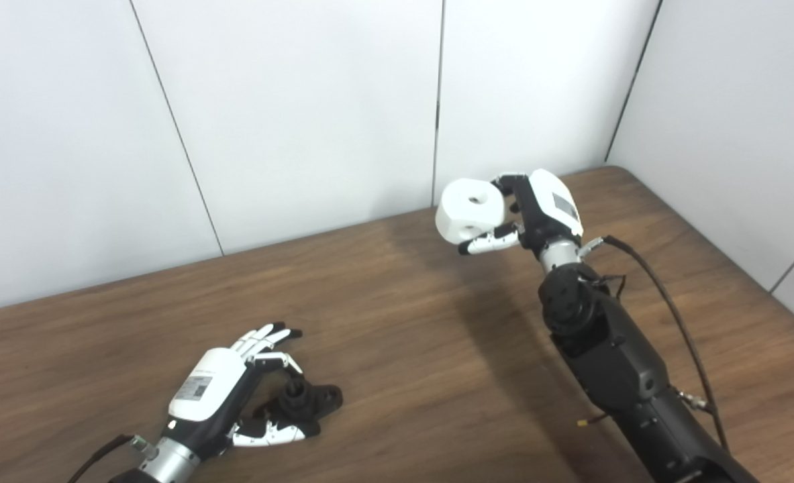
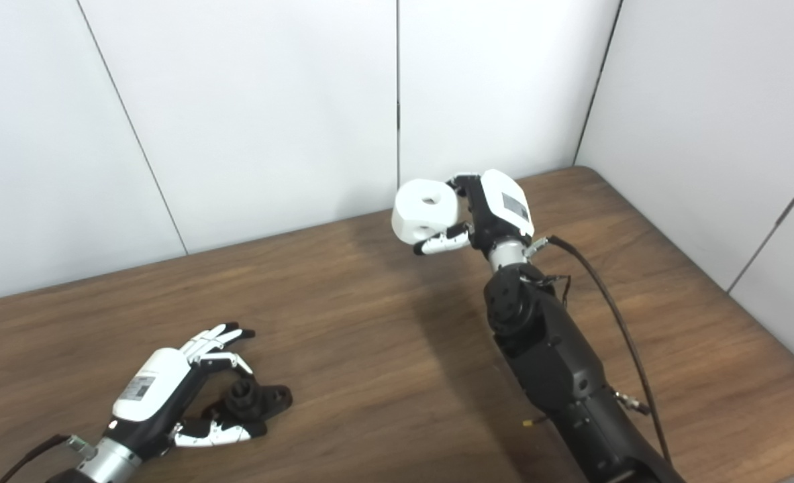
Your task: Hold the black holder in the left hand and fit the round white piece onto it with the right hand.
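Already aloft, the round white plastic piece (image 1: 469, 208) with its centre hole sits clasped in the right hand (image 1: 537, 209), far right above the brown wooden table (image 1: 397, 335).
Near left, the left hand (image 1: 235, 389) holds the black holder (image 1: 303, 399) between its thumb and bent index finger.

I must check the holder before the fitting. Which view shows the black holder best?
The left eye view: the black holder is held between the left hand's thumb and index finger, slightly larger there. The right eye view shows the same, nearer the picture's edge.
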